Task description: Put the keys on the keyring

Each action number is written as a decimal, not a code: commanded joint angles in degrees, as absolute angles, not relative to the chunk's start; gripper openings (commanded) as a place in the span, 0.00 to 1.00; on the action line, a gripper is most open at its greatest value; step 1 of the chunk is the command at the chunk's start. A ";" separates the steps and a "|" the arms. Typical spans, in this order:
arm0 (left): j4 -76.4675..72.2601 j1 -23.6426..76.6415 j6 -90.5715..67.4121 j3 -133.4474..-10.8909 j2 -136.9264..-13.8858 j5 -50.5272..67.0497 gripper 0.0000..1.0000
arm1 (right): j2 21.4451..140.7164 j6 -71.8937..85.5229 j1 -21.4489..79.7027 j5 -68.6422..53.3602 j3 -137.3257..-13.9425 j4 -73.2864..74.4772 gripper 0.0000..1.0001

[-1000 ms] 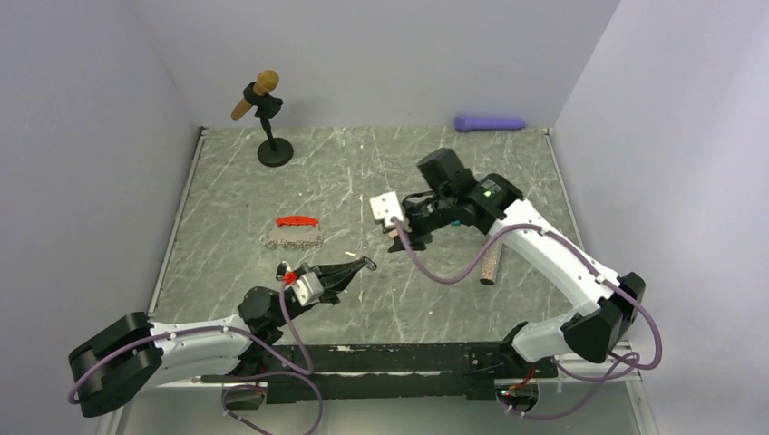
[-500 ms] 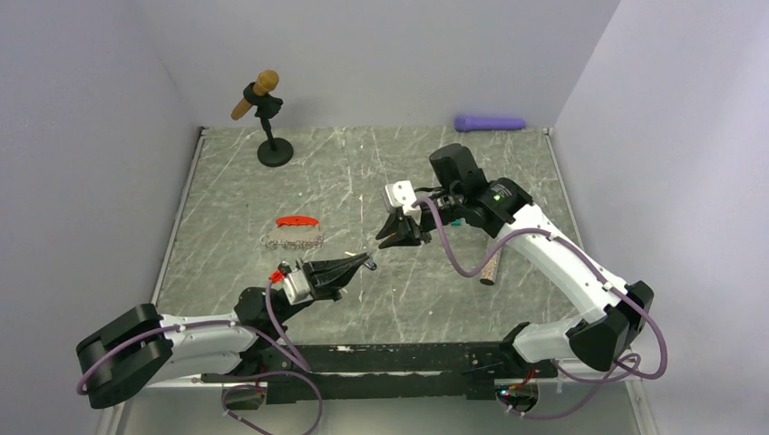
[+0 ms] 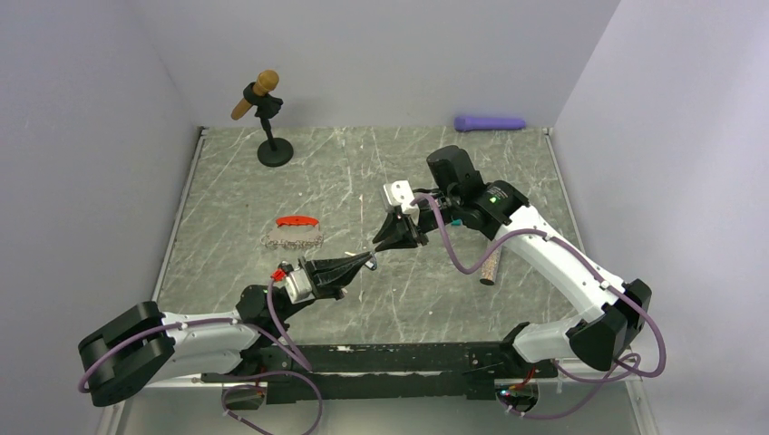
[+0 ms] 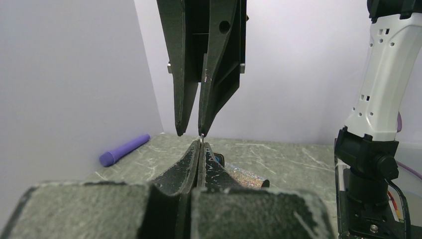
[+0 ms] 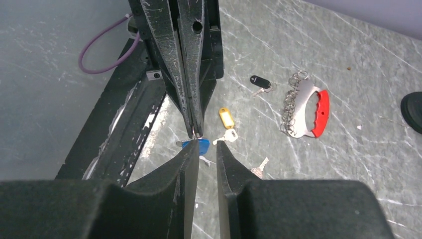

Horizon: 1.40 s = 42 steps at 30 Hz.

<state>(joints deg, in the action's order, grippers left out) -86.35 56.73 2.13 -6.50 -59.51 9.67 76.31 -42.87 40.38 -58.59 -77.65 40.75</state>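
My left gripper [image 3: 370, 261] is shut, and a thin silver piece [image 4: 201, 140] pokes out from its tips. A blue-tagged key [image 5: 200, 146] hangs right under those tips. My right gripper [image 5: 205, 145] points tip to tip at the left one. Its jaws stand a narrow gap apart with nothing between them, and one fingertip [image 4: 203, 130] is at the silver piece. On the table lie a yellow-tagged key [image 5: 226, 119], a black-tagged key [image 5: 260, 81] and a bare key [image 5: 259, 168]. The keyring [image 5: 311, 104], a red clip on a silver chain, lies beyond them [image 3: 296, 232].
A microphone on a black stand [image 3: 266, 118] is at the back left. A purple cylinder [image 3: 490, 122] lies by the back wall. A glittery tube [image 3: 491, 267] lies under the right arm. Walls close in the table on three sides.
My right gripper has swung toward the left gripper's tips and narrowed its jaws. My left gripper has edged forward to meet it, staying shut.
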 commanded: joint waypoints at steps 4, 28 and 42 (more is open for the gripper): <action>-95.19 56.87 1.92 -7.76 -59.00 9.44 0.00 | 76.04 -44.70 41.31 -59.95 -77.59 41.86 0.24; -94.96 56.87 2.19 -6.84 -57.83 7.37 0.00 | 75.27 -42.77 39.98 -60.08 -76.22 40.37 0.26; -95.19 56.89 1.65 -7.38 -58.71 8.12 0.00 | 76.95 -40.34 40.75 -61.43 -77.02 37.44 0.21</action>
<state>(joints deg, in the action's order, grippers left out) -86.32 56.73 2.31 -6.46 -58.41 7.70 76.97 -41.36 40.23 -59.00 -76.16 40.16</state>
